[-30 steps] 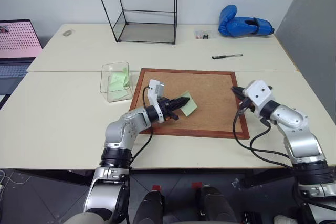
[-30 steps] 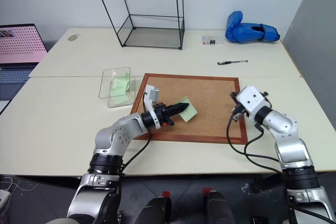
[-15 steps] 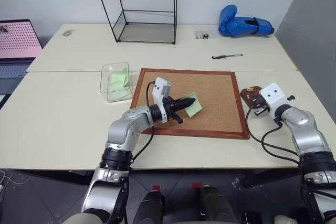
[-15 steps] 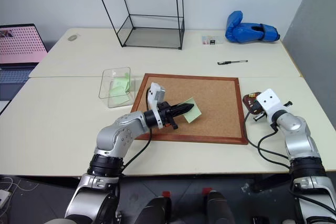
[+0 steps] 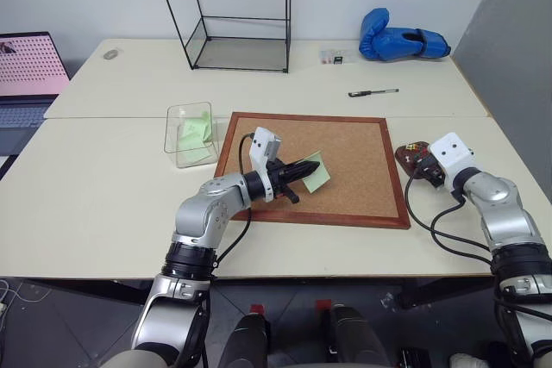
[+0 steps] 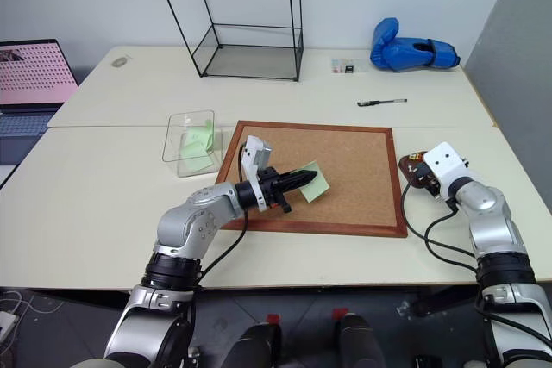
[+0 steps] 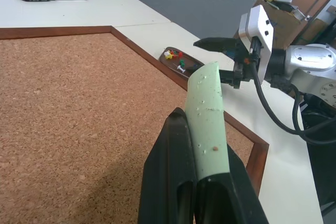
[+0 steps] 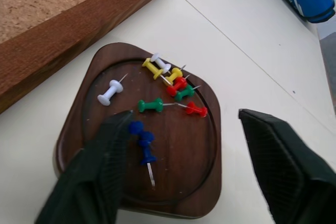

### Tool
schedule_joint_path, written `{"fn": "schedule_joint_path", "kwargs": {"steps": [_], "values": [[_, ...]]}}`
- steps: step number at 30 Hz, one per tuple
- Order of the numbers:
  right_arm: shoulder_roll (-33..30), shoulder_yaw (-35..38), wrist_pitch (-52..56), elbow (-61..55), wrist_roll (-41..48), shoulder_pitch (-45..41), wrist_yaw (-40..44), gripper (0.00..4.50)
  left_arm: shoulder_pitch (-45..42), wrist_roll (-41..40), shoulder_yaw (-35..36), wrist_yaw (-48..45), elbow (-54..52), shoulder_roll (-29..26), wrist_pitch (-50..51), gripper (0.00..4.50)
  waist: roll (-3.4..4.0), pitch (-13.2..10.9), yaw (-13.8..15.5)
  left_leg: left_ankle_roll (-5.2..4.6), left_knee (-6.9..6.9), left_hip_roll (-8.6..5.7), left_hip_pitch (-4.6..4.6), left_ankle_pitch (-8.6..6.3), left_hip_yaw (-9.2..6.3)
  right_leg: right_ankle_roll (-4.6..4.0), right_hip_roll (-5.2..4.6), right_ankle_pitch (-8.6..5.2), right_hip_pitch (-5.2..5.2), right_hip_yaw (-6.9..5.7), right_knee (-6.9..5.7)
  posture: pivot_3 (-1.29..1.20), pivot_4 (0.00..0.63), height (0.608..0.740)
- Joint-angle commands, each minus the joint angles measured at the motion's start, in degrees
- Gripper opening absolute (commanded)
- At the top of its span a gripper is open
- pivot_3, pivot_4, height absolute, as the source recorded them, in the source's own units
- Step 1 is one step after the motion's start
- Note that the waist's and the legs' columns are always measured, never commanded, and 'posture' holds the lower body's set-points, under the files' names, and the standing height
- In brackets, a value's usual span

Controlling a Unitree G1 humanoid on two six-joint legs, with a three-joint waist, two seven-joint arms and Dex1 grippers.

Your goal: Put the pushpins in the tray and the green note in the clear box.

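— Two grippers at work?
— Yes. The left gripper (image 5: 304,167) is clamped on the green note (image 5: 316,172), held above the corkboard (image 5: 354,157). The clear box (image 5: 191,134) sits at the board's nine o'clock.
— And the other?
— The right gripper (image 8: 184,156) hangs spread wide over the tray (image 8: 205,182), at the board's three o'clock, with the pushpins (image 8: 163,90) lying inside.

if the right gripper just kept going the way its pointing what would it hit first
Most likely the tray itself. In the right wrist view the right gripper, fingers wide apart, points down at the tray's floor, among the pushpins; the blue one lies nearest. Depth is hard to judge.
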State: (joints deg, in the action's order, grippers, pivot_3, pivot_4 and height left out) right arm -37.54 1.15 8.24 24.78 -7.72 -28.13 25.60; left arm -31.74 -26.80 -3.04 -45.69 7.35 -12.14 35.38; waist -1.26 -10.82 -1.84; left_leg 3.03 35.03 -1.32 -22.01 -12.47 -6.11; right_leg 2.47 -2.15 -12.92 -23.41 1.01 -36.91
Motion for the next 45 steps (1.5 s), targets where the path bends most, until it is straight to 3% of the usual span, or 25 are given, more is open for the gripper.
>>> {"fn": "schedule_joint_path", "kwargs": {"steps": [1,15,19,24,30,35,45], "values": [[-2.05,2.55,0.29,-2.43,1.04,-1.22,0.04,4.15,-1.72,-0.25,0.34,-0.62,-0.54,-0.07,-1.44,0.00,0.00,0.00,0.01,0.00,0.00,0.00,0.00,0.00,0.00,0.00,0.00,0.00,0.00,0.00,0.00,0.00,0.150,0.740],[-3.35,8.92,13.26,-11.38,11.68,-1.99,6.75,4.15,-4.39,-0.43,1.36,-0.15,0.57,-0.39,-2.17,0.00,0.00,0.00,0.02,0.00,0.01,0.00,0.00,0.00,-0.01,0.00,0.01,0.00,0.01,-0.01,-0.01,0.00,0.150,0.740],[-3.66,8.56,14.21,-16.37,15.80,-0.22,12.15,4.15,-4.75,0.78,1.90,1.63,-1.32,-1.89,-2.27,0.00,0.00,0.00,-0.04,0.00,0.02,0.00,-0.01,0.00,-0.01,0.01,0.01,0.00,0.01,-0.01,0.00,0.00,0.150,0.740],[-2.22,6.78,13.19,-25.08,22.19,3.42,20.33,4.15,-5.11,2.68,4.25,6.48,-4.64,-5.76,-1.06,0.00,0.00,0.00,-0.05,0.00,0.02,0.03,-0.01,0.00,-0.06,0.01,0.04,0.00,0.01,-0.04,-0.01,0.00,0.150,0.740],[3.02,2.67,16.66,-33.56,29.64,1.48,24.65,4.15,-4.42,6.60,10.35,13.42,-6.68,-15.28,-0.20,0.00,-0.01,-0.02,-0.57,0.00,0.01,0.10,0.05,0.00,-0.07,0.02,0.09,0.01,0.01,-0.05,-0.05,0.00,0.150,0.740],[7.42,-3.79,18.72,-34.71,30.55,-2.84,25.89,4.15,-6.04,12.32,13.89,19.86,0.08,-21.19,-4.63,0.00,0.00,-0.03,-0.62,0.00,0.03,0.09,0.05,0.00,-0.11,0.02,0.08,0.01,0.01,-0.08,-0.05,0.00,0.150,0.740],[11.09,-10.21,17.44,-32.14,28.55,-6.17,27.30,4.15,-12.39,20.50,11.74,26.27,19.03,-21.27,-16.14,0.00,-0.02,-0.04,0.43,0.01,0.03,-0.03,-0.16,0.00,-0.19,0.02,-0.07,0.01,-0.09,-0.16,0.04,0.00,0.150,0.740]]}}
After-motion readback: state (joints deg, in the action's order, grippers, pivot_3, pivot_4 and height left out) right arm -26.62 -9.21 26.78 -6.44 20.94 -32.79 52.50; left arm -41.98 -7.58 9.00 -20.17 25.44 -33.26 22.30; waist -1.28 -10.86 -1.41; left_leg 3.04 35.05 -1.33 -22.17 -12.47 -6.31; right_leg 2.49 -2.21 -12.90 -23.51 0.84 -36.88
